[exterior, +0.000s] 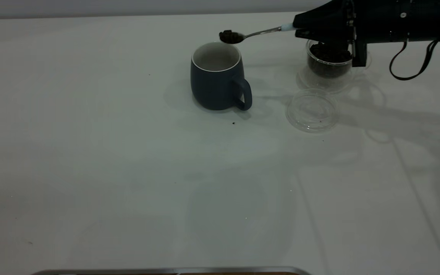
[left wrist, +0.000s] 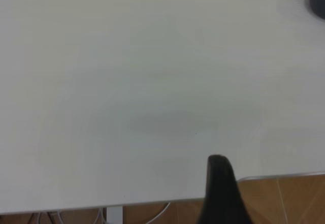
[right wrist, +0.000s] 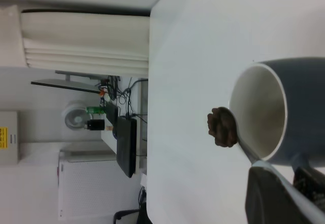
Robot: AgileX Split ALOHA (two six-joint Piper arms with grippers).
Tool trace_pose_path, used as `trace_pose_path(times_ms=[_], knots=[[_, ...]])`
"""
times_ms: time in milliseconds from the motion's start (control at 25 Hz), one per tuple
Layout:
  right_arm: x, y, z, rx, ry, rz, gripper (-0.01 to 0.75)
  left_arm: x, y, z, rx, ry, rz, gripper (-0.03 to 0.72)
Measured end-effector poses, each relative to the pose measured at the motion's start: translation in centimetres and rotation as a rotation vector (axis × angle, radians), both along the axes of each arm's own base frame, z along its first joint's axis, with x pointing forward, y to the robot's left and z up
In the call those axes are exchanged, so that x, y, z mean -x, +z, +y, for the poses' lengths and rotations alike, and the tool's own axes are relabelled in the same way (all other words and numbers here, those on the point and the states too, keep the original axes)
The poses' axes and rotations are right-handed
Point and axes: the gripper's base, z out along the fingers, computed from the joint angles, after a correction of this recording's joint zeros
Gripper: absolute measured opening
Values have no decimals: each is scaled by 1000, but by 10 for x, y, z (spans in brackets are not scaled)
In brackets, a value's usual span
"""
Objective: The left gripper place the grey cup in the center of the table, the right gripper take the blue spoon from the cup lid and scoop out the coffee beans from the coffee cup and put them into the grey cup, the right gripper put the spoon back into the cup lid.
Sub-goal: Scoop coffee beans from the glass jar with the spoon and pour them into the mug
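Note:
My right gripper (exterior: 300, 28) is shut on the pale handle of the blue spoon (exterior: 260, 33). It holds the spoon level, with a heap of coffee beans (exterior: 230, 36) in the bowl, just above the far rim of the grey cup (exterior: 216, 82). The cup stands upright near the table's middle, its handle toward the front right. In the right wrist view the beans (right wrist: 222, 127) hang beside the cup's white mouth (right wrist: 259, 112). The coffee cup (exterior: 329, 65), full of beans, stands under the right gripper. The cup lid (exterior: 312, 110) lies empty in front of it. My left gripper (left wrist: 219, 183) shows only as a dark tip.
A stray bean (exterior: 233, 123) lies on the table (exterior: 128, 172) in front of the grey cup. The left wrist view looks over bare tabletop and its edge (left wrist: 152, 201), with wooden floor beyond. A black cable (exterior: 411, 65) hangs from the right arm.

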Motion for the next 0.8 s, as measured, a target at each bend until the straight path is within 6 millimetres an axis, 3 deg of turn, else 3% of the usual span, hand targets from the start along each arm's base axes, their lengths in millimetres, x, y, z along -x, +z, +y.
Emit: trace_pose_path(times_ms=[480,640,800], knots=[[-15,5,28,109,41,-93,103,0,0,0,0,0,0,567],[-19,5,29,207,91,-254,103,0,0,0,0,0,0,567],[-20,5,30,333,200,-523,103,0,0,0,0,0,0,567]])
